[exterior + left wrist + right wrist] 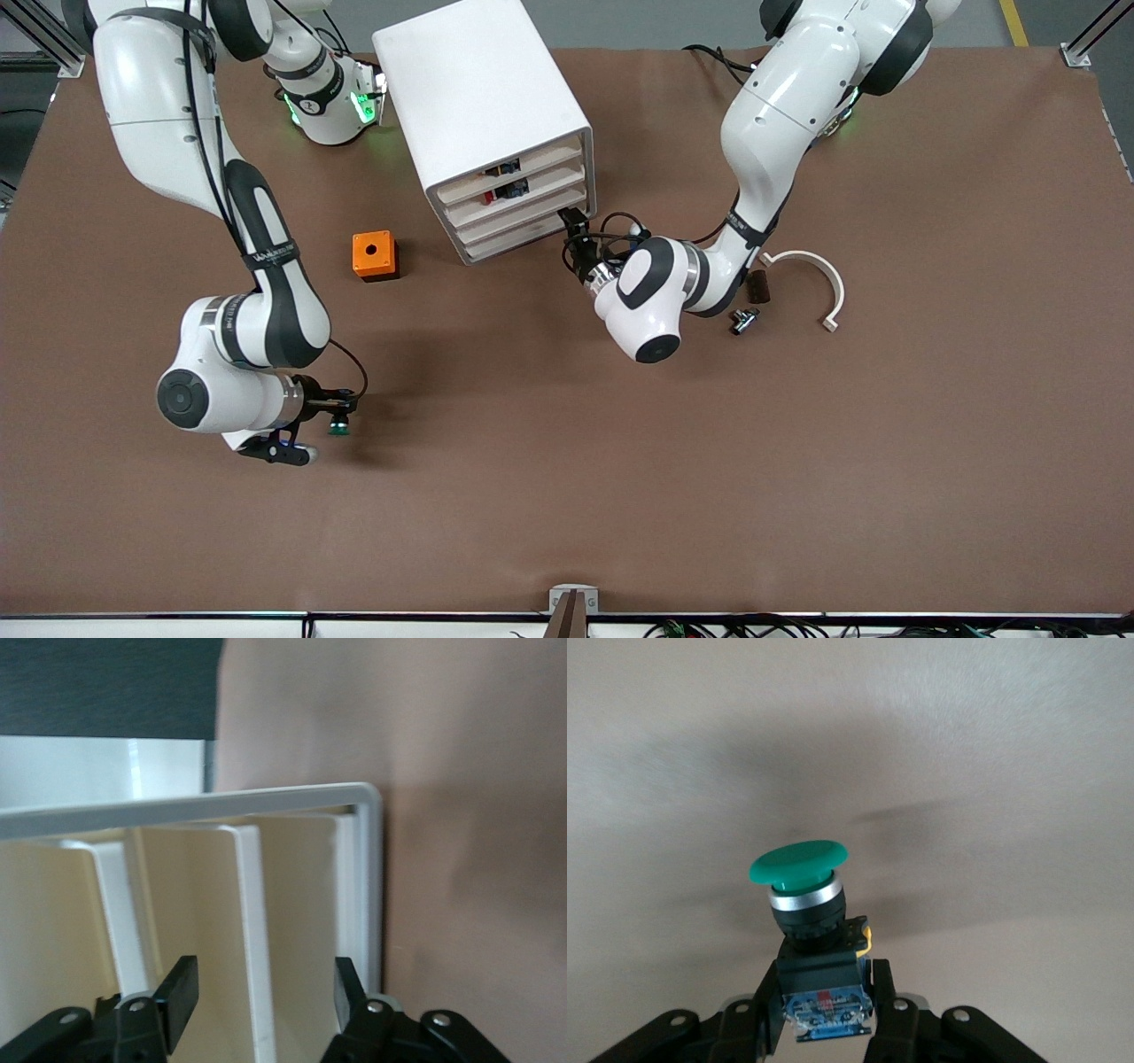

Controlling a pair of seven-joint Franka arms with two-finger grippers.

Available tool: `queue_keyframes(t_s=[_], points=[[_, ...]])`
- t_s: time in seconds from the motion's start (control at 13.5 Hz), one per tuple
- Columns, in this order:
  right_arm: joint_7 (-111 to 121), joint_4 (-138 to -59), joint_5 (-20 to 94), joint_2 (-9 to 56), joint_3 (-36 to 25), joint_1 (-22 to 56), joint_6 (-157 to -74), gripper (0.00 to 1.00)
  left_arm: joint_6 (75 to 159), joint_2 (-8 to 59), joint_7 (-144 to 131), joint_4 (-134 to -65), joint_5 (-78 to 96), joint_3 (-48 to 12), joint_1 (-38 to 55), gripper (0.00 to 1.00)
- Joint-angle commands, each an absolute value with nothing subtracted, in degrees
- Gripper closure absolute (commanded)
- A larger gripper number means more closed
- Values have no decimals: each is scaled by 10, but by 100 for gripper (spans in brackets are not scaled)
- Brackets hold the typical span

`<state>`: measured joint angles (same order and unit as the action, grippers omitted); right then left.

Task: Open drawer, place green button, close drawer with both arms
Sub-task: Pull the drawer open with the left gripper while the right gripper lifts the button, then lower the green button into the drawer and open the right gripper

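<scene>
The white cabinet [483, 97] stands on the table with its four drawers pushed in. The third drawer down [523, 221] shows as a white front lip [252, 930]. My left gripper [574, 229] is open at the drawer fronts, at the cabinet's corner toward the left arm's end. In the left wrist view my left gripper [264, 988] has its fingers on either side of that lip, not touching it. My right gripper [335, 412] is shut on the black body of the green-capped button [338, 427], low over the table. The right wrist view shows my right gripper [824, 988] and the button [802, 881], cap pointing away from it.
An orange cube with a round hole [374, 255] sits beside the cabinet toward the right arm's end. A white curved piece [815, 270], a brown block [758, 286] and a small black part [742, 319] lie by the left arm's elbow.
</scene>
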<state>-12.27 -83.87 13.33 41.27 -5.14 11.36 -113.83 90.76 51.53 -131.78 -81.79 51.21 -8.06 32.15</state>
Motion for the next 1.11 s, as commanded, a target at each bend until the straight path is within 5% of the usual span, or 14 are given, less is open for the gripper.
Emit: queue_keyframes(t_s=[0.0,0.44,0.74,1.03], points=[[-213,-796,142,394,-48,115,-1049,100,891,533,-1346,-813,561,-78,323,41],[-448,-761,152,310,-43,146,-891,100,891,548,-1347,-811,578,-77,351,53],[-534,-761,151,271,-42,180,-821,100,891,560,-1345,-809,582,-77,355,100],[-638,-806,155,239,-40,222,-799,99,892,559,-1308,-807,574,-69,345,100]])
